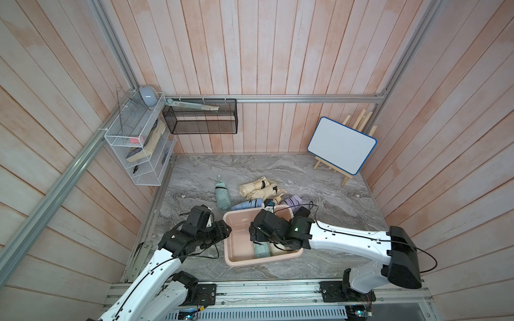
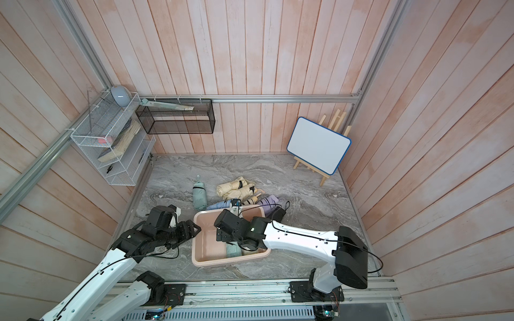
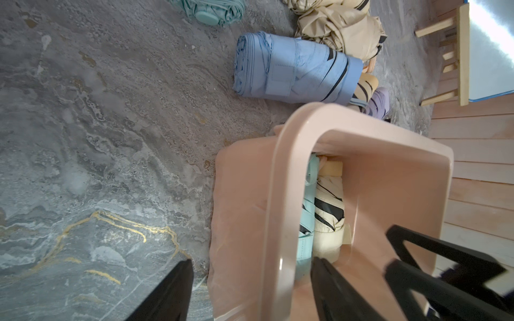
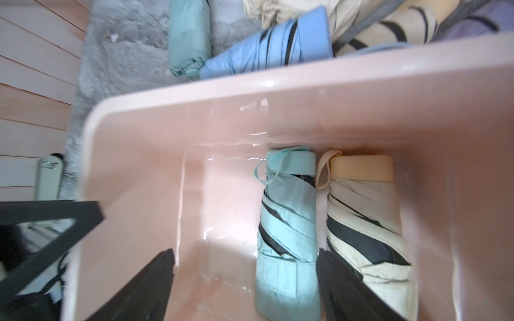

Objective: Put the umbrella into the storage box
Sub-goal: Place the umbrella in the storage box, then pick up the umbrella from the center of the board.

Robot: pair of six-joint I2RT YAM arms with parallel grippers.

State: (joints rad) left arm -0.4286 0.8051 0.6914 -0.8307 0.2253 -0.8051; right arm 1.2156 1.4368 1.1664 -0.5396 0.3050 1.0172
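Observation:
The pale pink storage box [image 1: 236, 261] [image 2: 203, 262] stands near the table's front edge. Two folded umbrellas lie side by side on its floor, a mint one [image 4: 289, 222] [image 1: 261, 250] and a cream one [image 4: 364, 222] [image 3: 329, 200]. My right gripper [image 4: 246, 251] [image 1: 257, 240] is moving, open, above the box; the mint umbrella lies loose well below its fingers. My left gripper [image 3: 251, 261] [image 1: 225, 229] is open astride the box's left rim [image 3: 278, 194], one finger outside and one inside, gripping nothing.
More folded umbrellas lie on the marble just behind the box: green [image 1: 222, 196], blue [image 1: 247, 205], cream ones [image 1: 258, 189] and purple [image 1: 292, 200]. A white wire rack [image 1: 139, 147] and a black mesh basket [image 1: 200, 119] hang on the walls. A whiteboard on an easel [image 1: 342, 146] stands at the back right.

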